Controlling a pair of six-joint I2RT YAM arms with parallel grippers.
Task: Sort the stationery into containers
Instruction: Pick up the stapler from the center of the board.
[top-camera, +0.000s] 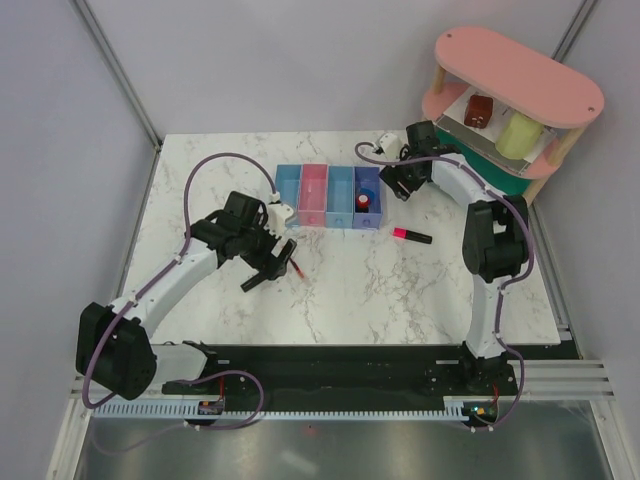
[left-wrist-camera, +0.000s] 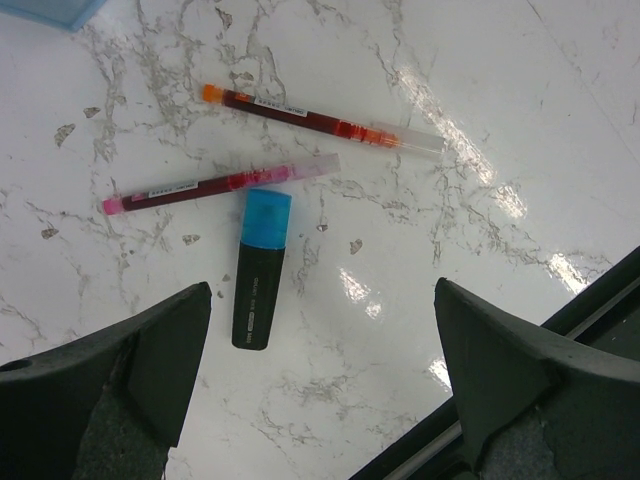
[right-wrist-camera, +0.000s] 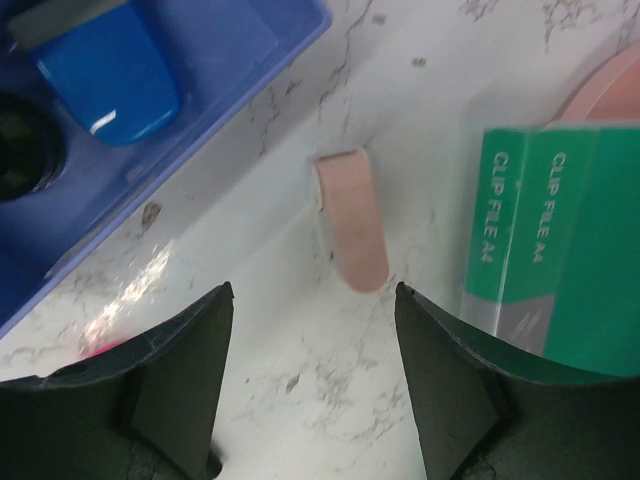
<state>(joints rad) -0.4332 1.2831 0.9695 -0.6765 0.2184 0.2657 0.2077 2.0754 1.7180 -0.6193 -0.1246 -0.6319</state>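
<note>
1. Left hand (left-wrist-camera: 322, 300): I read it as spread wide and holding nothing. Both fingers (left-wrist-camera: 150, 370) are clear of every item. In the overhead view it hangs over the marble worktop (top-camera: 350, 290), in front of the left end of the row of four bins (top-camera: 313, 205).

2. Stationery below the left hand: three pieces lie loose on the worktop.
   - The blue-capped marker (left-wrist-camera: 260, 270) lies ahead of the gap between the fingers, nearer the finger on the left of the wrist view. Its cap points away from the hand.
   - The lower red pen (left-wrist-camera: 220, 185) lies crosswise just past that cap. I cannot tell whether the two touch.
   - The upper red pen (left-wrist-camera: 320, 120) lies farther out, apart from both.

3. Right hand (right-wrist-camera: 312, 295): spread and empty. It sits between the darker blue bin (right-wrist-camera: 250, 60) and the green box (right-wrist-camera: 560, 230) that lies under the pink shelf (top-camera: 515, 85).

4. The pinkish eraser (right-wrist-camera: 350, 220) lies flat on the worktop ahead of the right hand's open gap. It touches neither the bin nor the box.

5. The darker blue bin holds a blue block (right-wrist-camera: 110, 80) and a red-black item (top-camera: 362, 203).

6. The pink-ended marker (top-camera: 412, 236) lies alone on the worktop in front of the right end of the row, apart from both hands.
</note>
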